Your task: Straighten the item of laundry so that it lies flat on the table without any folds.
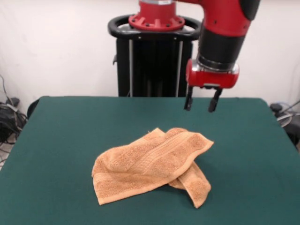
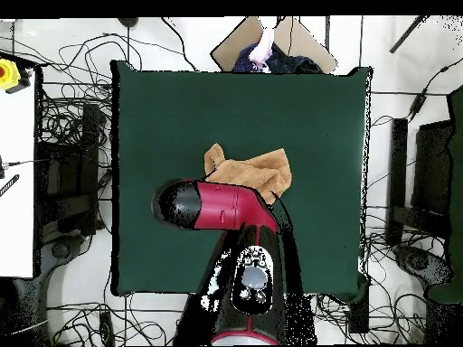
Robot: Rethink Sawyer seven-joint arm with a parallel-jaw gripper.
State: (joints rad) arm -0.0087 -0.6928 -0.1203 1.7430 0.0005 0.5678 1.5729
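Progress on the flattening looks slight, going by how things lie. The towel (image 1: pixel 152 164), a peach terry cloth, sits near the middle of the green table (image 1: pixel 56 136) in a crumpled, doubled-over heap: in the front view one broad layer with a woven band lies slantwise over another, and a narrower flap pokes out from beneath it toward the lower right, its corner pointing at the table's near edge. Several thicknesses are stacked, so none of the cloth can be called spread out yet. The gripper (image 1: pixel 202 100) hangs in the air above the table's far part, well apart from the towel and behind it in the front view; its two dark fingers stand parted with a clear gap between them, and nothing is held in that gap. In the overhead view the arm (image 2: pixel 217 208) covers part of the cloth (only its upper portion shows beyond the red casing), so the full outline cannot be read from there. What remains, as I judge it, is nearly the whole job: a corner or edge of the top layer has to be taken and drawn outward, the tucked flap pulled free, and the folds worked out until one single layer rests on the felt.
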